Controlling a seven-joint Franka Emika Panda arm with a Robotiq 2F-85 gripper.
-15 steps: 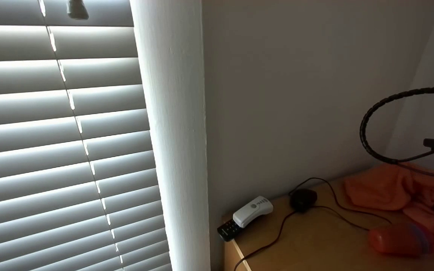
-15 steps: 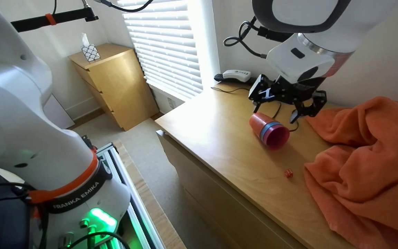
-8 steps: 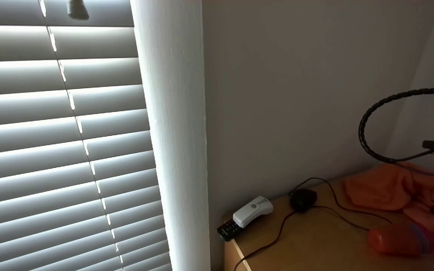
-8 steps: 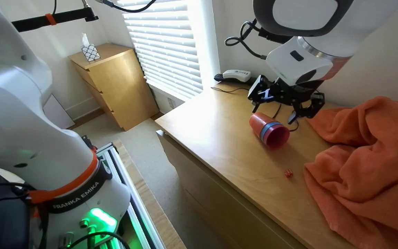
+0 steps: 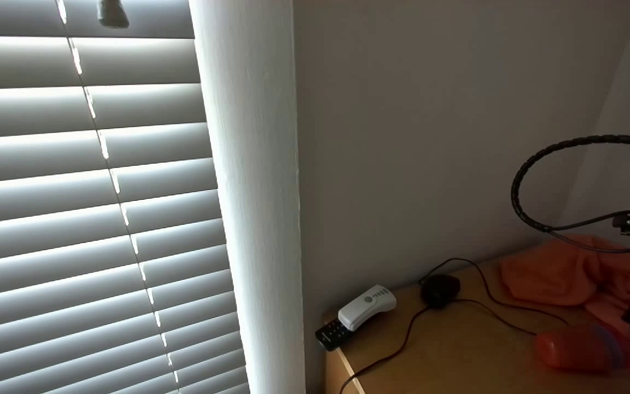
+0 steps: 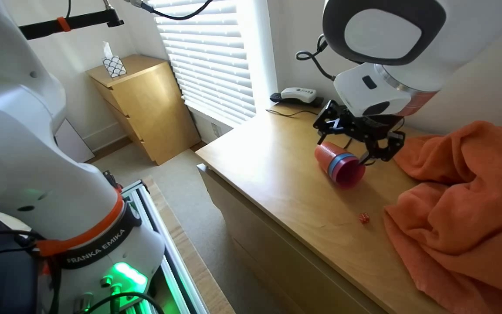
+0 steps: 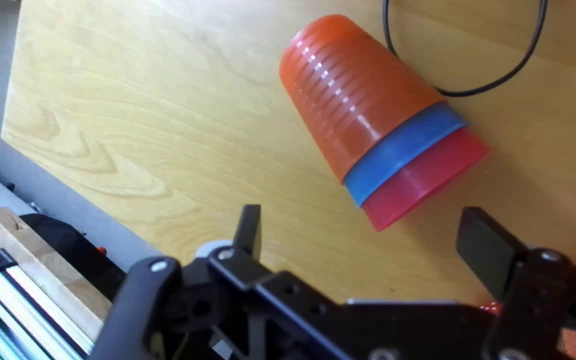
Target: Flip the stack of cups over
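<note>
lying near gripper (image 7: 360, 225), stacked cups (image 7: 374, 120)

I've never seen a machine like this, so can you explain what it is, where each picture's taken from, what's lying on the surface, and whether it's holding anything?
It's a white robot arm ending in a black two-fingered gripper. Both exterior views are taken from off the robot, and window blinds show in each. The wrist view is taken from the arm's own wrist, looking past the fingers. On the wooden surface, a stack of orange, blue and red cups lies on its side. Also there are a small red die, a crumpled orange cloth, a cable and what look like two remotes. The gripper is open and holds nothing.
</note>
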